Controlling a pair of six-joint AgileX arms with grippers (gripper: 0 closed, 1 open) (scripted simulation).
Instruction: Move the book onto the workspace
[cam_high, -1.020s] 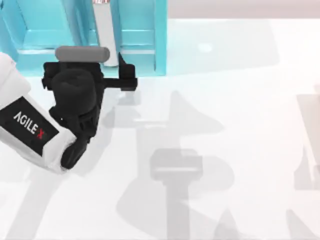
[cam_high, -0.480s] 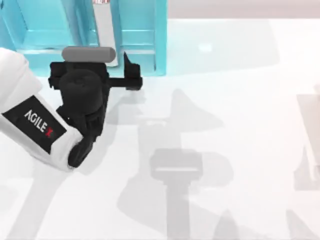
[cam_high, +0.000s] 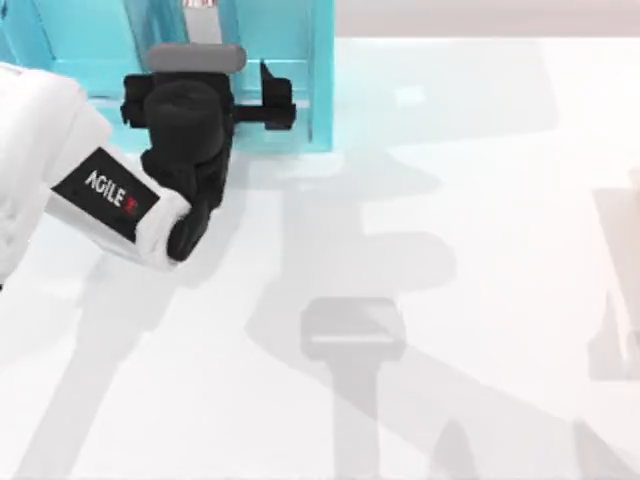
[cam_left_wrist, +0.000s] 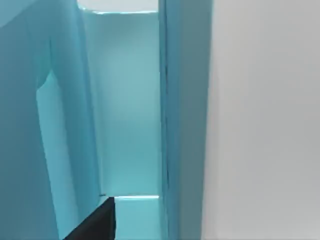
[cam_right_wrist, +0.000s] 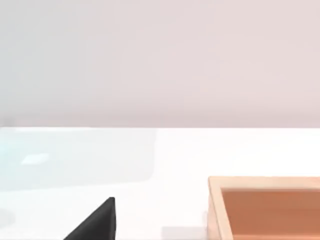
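Top view: left pincer (cam_high: 247, 95) reached into turquoise shelf (cam_high: 322, 80) at upper left of frame, fingers spread around book (cam_high: 203, 25) standing in compartment; white tabletop (cam_high: 480, 250) below. Left wrist view: shelf interior. Right wrist view: right pincer state cannot tell; wooden box (cam_right_wrist: 265, 207) at lower right.

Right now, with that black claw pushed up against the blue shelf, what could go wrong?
The left gripper sits at the mouth of the turquoise shelf, one finger close to its right wall; it might bump the wall. The book stands upright in a narrow slot, mostly hidden under the wrist, so a grasp could miss it or jam it against the divider.
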